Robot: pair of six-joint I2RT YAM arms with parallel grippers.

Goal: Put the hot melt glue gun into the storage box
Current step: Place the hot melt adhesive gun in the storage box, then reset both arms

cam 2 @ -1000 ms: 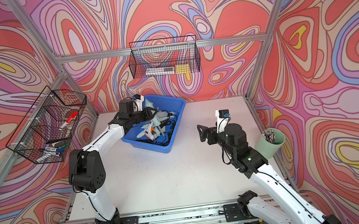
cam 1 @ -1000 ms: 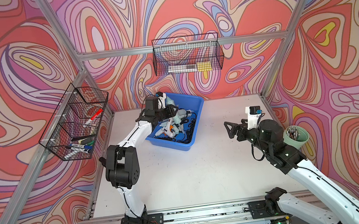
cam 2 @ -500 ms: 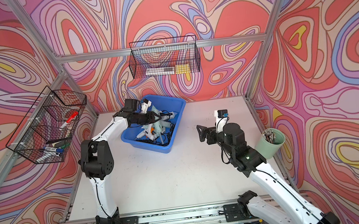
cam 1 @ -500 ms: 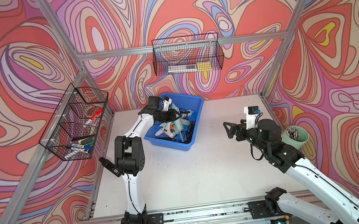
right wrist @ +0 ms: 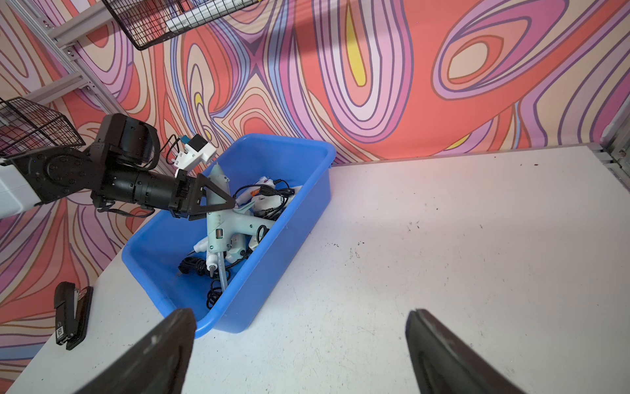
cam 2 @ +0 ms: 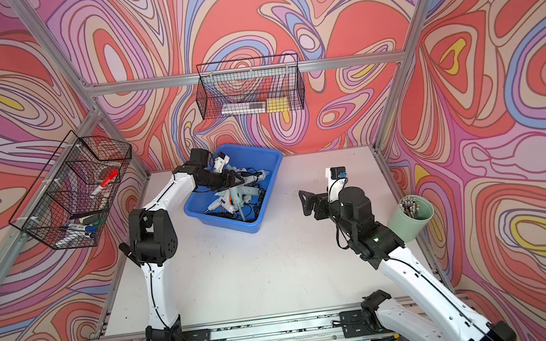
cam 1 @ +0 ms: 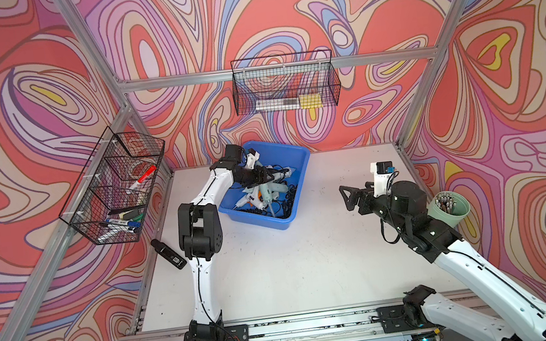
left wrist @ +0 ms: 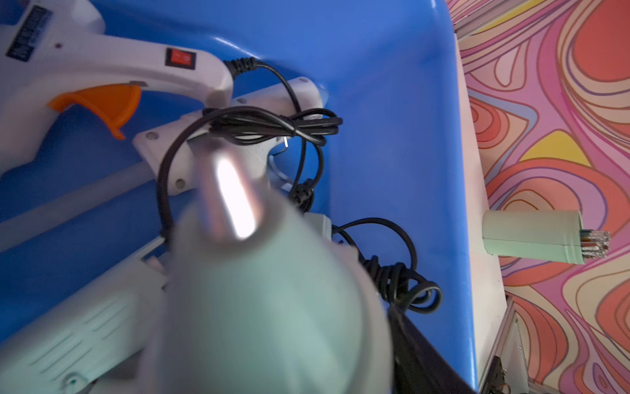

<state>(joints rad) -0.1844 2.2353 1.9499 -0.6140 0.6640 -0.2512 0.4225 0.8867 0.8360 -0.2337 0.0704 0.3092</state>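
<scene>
The blue storage box (cam 1: pixel 263 220) (cam 2: pixel 229 225) (right wrist: pixel 272 273) stands at the table's back left and holds several corded glue guns. A mint-green hot melt glue gun (cam 1: pixel 265 193) (cam 2: pixel 236 196) (right wrist: pixel 221 225) hangs nose down inside the box, above the pile. My left gripper (cam 1: pixel 267 175) (cam 2: pixel 239 180) (right wrist: pixel 225 201) reaches over the box with its jaws apart on either side of that gun's rear. In the left wrist view the gun (left wrist: pixel 259 307) is a blur that hides all but one dark finger (left wrist: pixel 419 348). My right gripper (cam 1: pixel 346 198) (cam 2: pixel 305 202) (right wrist: pixel 300 314) hovers open and empty above the table, right of the box.
A white glue gun with an orange trigger (left wrist: pixel 102 68) and black cords (left wrist: pixel 395 273) lie in the box. A mint-green cup (cam 1: pixel 451 208) stands at the right edge. A black stapler (cam 1: pixel 169 253) (right wrist: pixel 71 314) lies at the left edge. Wire baskets (cam 1: pixel 116 185) (cam 1: pixel 284 86) hang on the walls.
My left gripper has moved down at the box, and its jaws have widened around the mint-green gun. The right arm has stayed still.
</scene>
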